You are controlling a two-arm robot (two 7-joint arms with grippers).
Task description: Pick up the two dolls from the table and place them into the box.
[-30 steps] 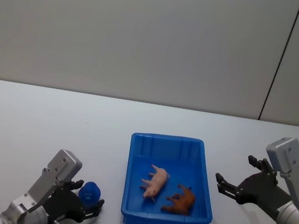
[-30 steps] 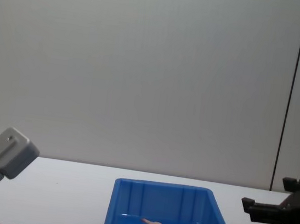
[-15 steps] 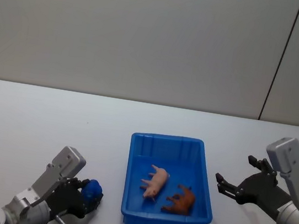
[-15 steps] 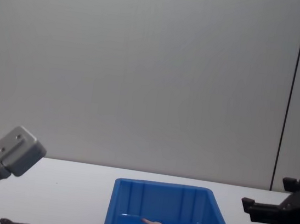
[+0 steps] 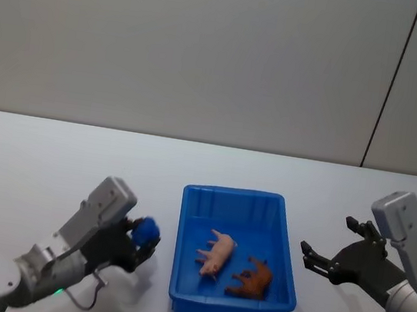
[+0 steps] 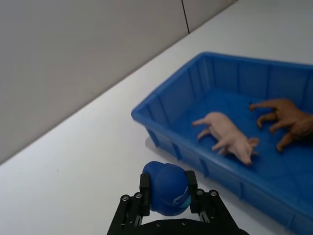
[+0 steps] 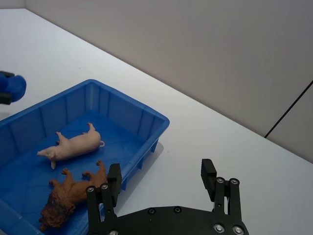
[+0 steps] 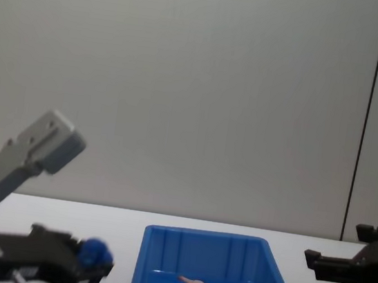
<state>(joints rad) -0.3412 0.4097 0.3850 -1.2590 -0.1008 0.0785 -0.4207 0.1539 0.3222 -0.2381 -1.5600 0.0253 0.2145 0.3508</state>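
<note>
The blue box (image 5: 180, 237) stands on the white table (image 5: 52, 165) between my arms. A pale pink doll (image 5: 218, 252) and a reddish-brown fuzzy doll (image 5: 252, 279) lie side by side on its floor, also seen as the pink doll (image 7: 73, 145) and the brown doll (image 7: 73, 193). My left gripper (image 5: 143, 234) hovers above the table just left of the box, shut on a small round blue toy (image 6: 164, 193). My right gripper (image 5: 328, 236) hangs open to the right of the box with nothing in it; its fingers (image 7: 115, 174) stand wide apart.
A plain grey wall runs behind the table. Bare tabletop lies left of the box (image 8: 204, 236) and beyond the right gripper (image 8: 340, 263). In the chest view the left gripper (image 8: 93, 261) with the blue toy (image 8: 94, 251) is close to the box's left wall.
My left arm has lifted the blue toy off the table and carried it up and right, toward the box. The right arm and both dolls have not moved.
</note>
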